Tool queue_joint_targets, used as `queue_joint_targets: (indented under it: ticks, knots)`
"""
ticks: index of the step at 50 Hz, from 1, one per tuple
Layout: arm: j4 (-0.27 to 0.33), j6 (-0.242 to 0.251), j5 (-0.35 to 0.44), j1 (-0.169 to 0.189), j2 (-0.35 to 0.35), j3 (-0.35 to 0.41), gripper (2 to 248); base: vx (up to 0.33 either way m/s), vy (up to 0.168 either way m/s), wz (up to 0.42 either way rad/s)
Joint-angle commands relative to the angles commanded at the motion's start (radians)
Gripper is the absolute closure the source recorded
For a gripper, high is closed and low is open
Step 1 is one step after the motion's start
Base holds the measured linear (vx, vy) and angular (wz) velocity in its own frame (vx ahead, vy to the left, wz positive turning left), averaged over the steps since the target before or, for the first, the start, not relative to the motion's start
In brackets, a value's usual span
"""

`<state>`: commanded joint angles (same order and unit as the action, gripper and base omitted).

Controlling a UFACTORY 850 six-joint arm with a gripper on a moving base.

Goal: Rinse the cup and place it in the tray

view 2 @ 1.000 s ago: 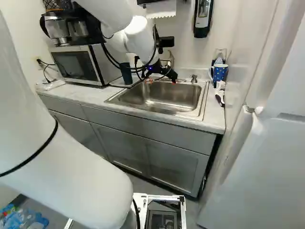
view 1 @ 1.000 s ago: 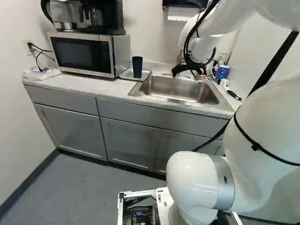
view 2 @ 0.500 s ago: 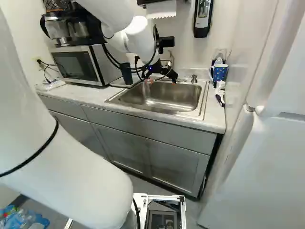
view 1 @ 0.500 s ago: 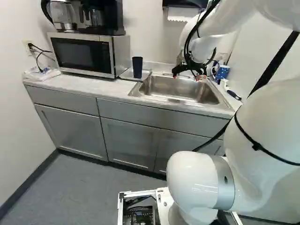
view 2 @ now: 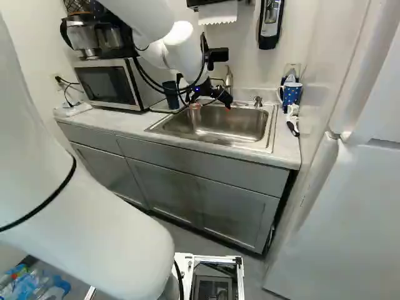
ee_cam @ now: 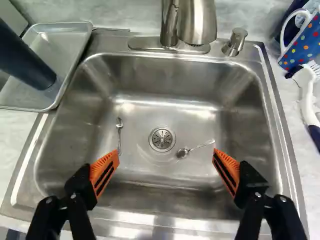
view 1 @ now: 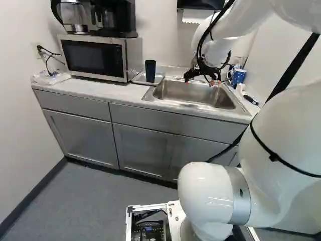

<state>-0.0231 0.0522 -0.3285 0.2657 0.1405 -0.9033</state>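
- The base [view 1: 146, 207] has moved slightly; the arm [view 1: 238, 20] has kept its pose, its pincer [ee_cam: 166, 154] above the sink [ee_cam: 242, 122], fingers [ee_cam: 104, 172] wide apart and empty.
- That seems to be repositioning, not progress: the dark cup [ee_cam: 25, 60] stands in the tray [ee_cam: 59, 41] beside the sink. Whether it's rinsed, I can't tell.
- Counts: 1 dark cup, 1 tray; 2 spoons [ee_cam: 119, 131] inside the sink; 1 dotted mug [ee_cam: 303, 47] and 1 brush [ee_cam: 306, 100] on the counter [ee_cam: 17, 127], across the sink from the tray.

From behind the arm [view 1: 286, 145], base views share the sink [view 2: 219, 125]; wrist view: close, downward.
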Motion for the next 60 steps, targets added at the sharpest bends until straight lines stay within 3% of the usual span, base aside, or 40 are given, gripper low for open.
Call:
queue_joint_targets:
  ticks: [27,60]
  knots:
    - [0.0,0.0,0.0,0.0,0.0,0.0,3,-0.07,0.046,-0.017]
    - [0.0,0.0,0.0,0.0,0.0,0.0,3,-0.082,0.029,-0.214]
